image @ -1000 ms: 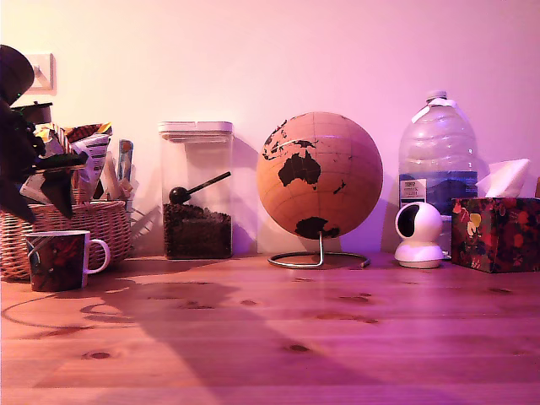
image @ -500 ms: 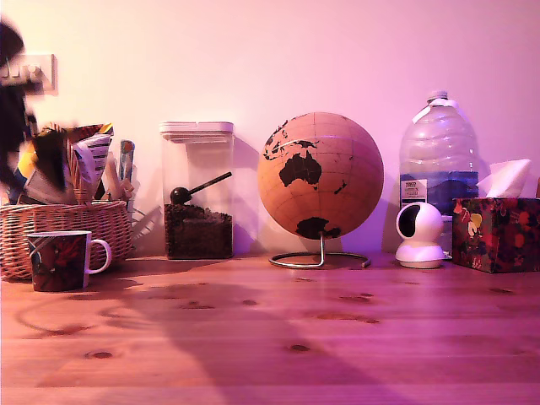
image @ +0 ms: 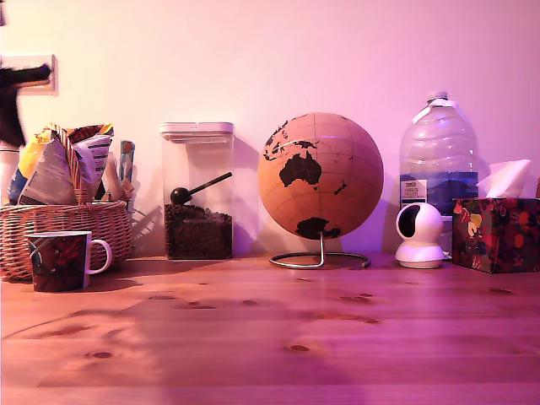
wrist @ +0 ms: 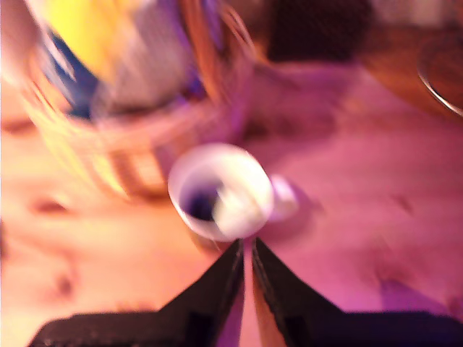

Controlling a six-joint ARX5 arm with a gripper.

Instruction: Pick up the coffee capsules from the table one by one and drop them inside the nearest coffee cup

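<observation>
The coffee cup [image: 59,261] stands on the table [image: 321,337] at the exterior view's left, in front of the wicker basket, its white handle towards the view's right. In the wrist view the coffee cup [wrist: 221,190] is seen from above, white inside, with a dark blurred shape in it. My gripper [wrist: 246,251] hangs high above the cup, its two dark fingers almost touching, with nothing between them. Only a blurred dark piece of my arm [image: 12,101] shows at the exterior view's left edge. No coffee capsules show on the table.
A wicker basket [image: 63,232] of packets stands behind the cup. Along the wall stand a clear jar with a scoop [image: 197,190], a cork globe [image: 320,177], a water bottle [image: 437,156], a small white camera [image: 418,234] and a tissue box [image: 496,232].
My arm has risen from in front of the basket, above the cup, and pulled up and towards the exterior view's left edge. Its shadow on the table has faded.
</observation>
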